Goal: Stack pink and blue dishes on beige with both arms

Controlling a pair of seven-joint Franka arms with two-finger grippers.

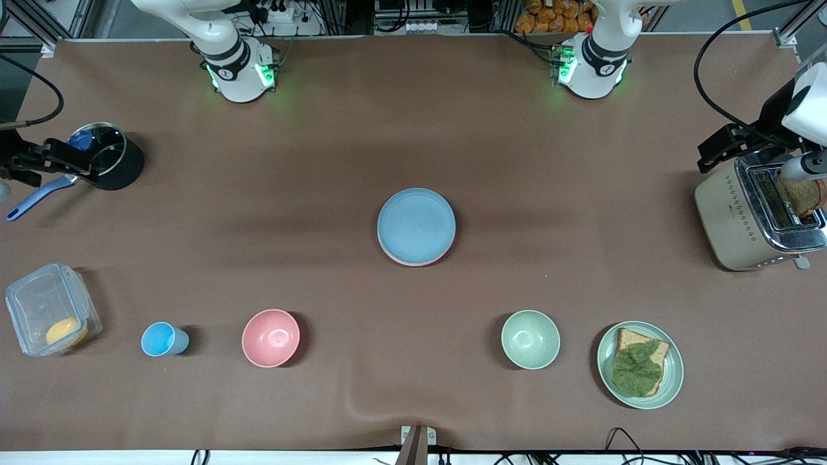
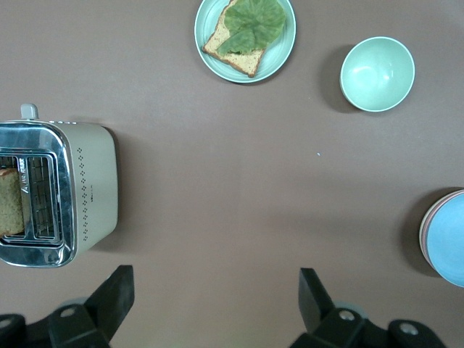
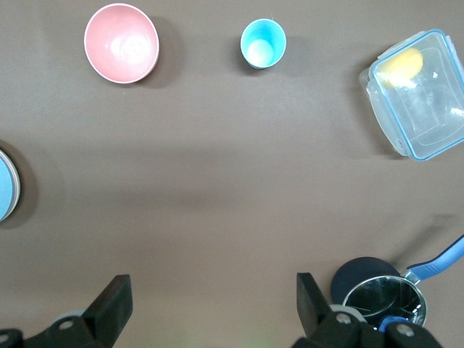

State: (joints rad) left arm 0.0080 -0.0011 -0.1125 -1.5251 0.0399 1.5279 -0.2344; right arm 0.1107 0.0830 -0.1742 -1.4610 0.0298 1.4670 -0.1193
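The light blue plate (image 1: pixel 416 224) lies on top of a stack in the middle of the table. The salmon pink plate's rim (image 1: pixel 413 263) peeks out beneath it on the side nearer the front camera. No beige plate shows; anything under the pink one is covered. The stack's edge (image 2: pixel 444 235) appears in the left wrist view and as a sliver (image 3: pixel 6 194) in the right wrist view. My left gripper (image 2: pixel 215 290) hangs open and empty high over bare table beside the toaster. My right gripper (image 3: pixel 212 293) hangs open and empty beside the black pot.
A toaster (image 1: pixel 753 213) with bread stands at the left arm's end. A black pot (image 1: pixel 110 158) and a clear lidded box (image 1: pixel 48 310) are at the right arm's end. Along the near side sit a blue cup (image 1: pixel 161 339), pink bowl (image 1: pixel 271 338), green bowl (image 1: pixel 530 339) and green plate (image 1: pixel 672 378) with bread.
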